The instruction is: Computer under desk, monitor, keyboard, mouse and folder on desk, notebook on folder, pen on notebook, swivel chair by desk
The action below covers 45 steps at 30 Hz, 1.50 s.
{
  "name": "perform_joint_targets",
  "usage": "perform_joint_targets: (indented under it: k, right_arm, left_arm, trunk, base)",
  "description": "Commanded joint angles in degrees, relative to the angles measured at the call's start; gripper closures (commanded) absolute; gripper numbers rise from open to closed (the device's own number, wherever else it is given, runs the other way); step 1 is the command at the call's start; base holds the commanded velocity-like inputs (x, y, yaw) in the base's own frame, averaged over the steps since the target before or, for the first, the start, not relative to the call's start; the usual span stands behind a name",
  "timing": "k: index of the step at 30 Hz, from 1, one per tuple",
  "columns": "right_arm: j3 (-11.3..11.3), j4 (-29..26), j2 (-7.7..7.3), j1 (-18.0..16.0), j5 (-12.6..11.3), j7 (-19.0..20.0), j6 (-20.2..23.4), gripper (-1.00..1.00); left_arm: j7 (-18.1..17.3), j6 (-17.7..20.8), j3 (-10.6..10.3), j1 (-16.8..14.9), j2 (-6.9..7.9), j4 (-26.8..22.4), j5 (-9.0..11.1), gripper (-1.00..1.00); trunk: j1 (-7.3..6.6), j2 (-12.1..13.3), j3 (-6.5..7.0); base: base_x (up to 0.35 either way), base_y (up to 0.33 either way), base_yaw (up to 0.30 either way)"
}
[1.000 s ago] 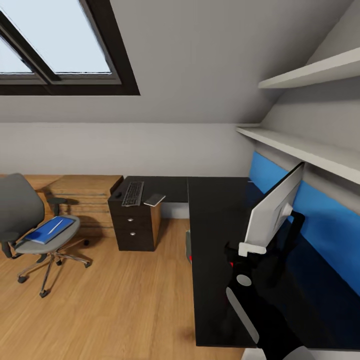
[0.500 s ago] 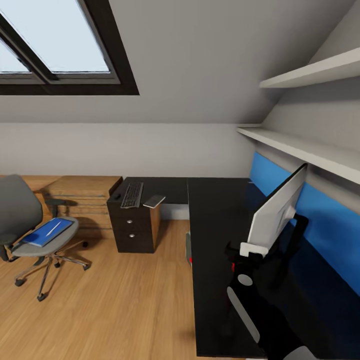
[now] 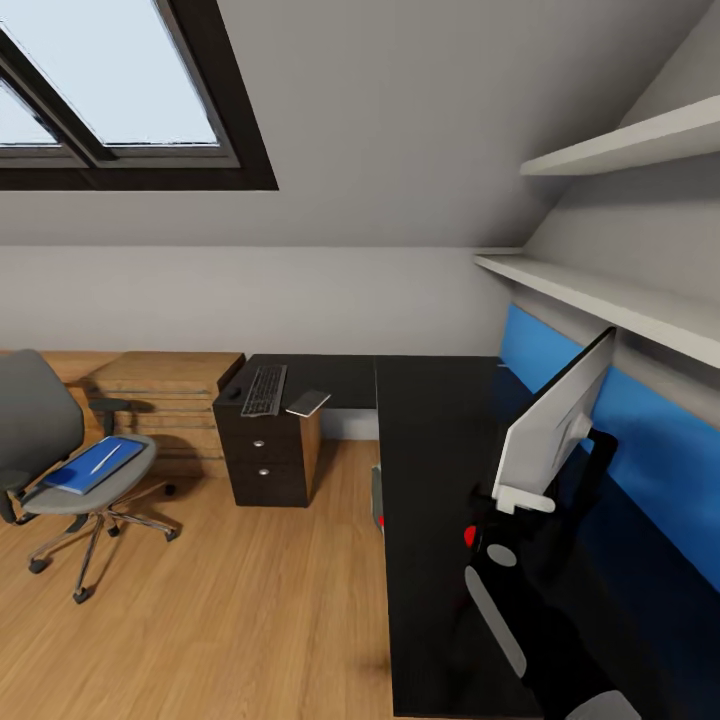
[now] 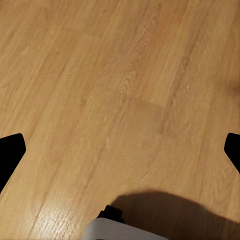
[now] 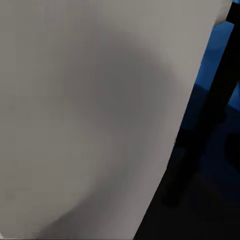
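In the head view, the monitor (image 3: 553,425) stands tilted on the glossy black desk (image 3: 430,470) at the right of the frame, its pale back facing the camera, in front of the blue wall panel (image 3: 640,440). The right gripper (image 3: 520,497) sits at the monitor's lower corner, and whether its fingers are clamped on the edge or released cannot be told. The right wrist view has the monitor's grey back (image 5: 90,115) very close, with its black stand (image 5: 210,115) to the right.

The keyboard (image 3: 265,388) and the notebook (image 3: 309,401) lie on the desk's far wing at centre left. The swivel chair (image 3: 60,460) stands at lower left, well apart from the desk, with the folder (image 3: 90,466) on its seat and the pen (image 3: 104,457) on the folder.

In the left wrist view, the left gripper (image 4: 120,150) has its dark fingertips (image 4: 10,152) spread wide over the wood floor (image 4: 125,90).
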Motion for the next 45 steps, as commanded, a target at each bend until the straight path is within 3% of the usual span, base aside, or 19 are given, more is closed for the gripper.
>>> perform_joint_targets:
  k: [1, 9, 19, 26, 45]
  right_arm:
    - [-0.13, -0.1, -0.06, -0.06, -0.19, -0.47, 0.56, -1.0]
    - [-1.59, -0.1, -0.05, -0.06, -0.28, -0.51, 0.73, -1.0]
    - [-1.72, -0.1, -0.05, -0.06, -0.29, -0.51, 0.74, -1.0]
    - [-1.73, -0.18, -0.05, -0.06, -0.29, -0.52, 0.81, -1.0]
    - [-1.73, -0.18, -0.05, -0.06, -0.2, -0.43, 1.61, -1.0]
  left_arm:
    - [0.41, -0.28, -0.47, -0.03, 0.09, -0.11, 0.6, -1.0]
    - [0.41, -0.27, -0.47, -0.03, 0.09, -0.11, 0.6, -1.0]
    - [0.41, -0.2, -0.47, -0.03, 0.09, -0.11, 0.6, -1.0]
    - [0.41, -0.28, -0.52, -0.03, 0.09, -0.11, 0.56, -1.0]
    - [0.41, -0.28, -0.56, -0.03, 0.09, -0.11, 0.46, -1.0]
  trunk:
    - [0.02, -0.08, -0.08]
    - [0.02, -0.08, -0.08]
    - [0.02, -0.08, -0.08]
    - [0.02, -0.08, -0.08]
    - [0.02, -0.08, -0.08]
  base:
    - [0.0, 0.0, 0.0]
    - [-0.026, 0.0, 0.0]
    - [-0.293, -0.044, 0.0]
    - [-0.217, -0.254, 0.0]
    - [-0.022, -0.296, 0.0]
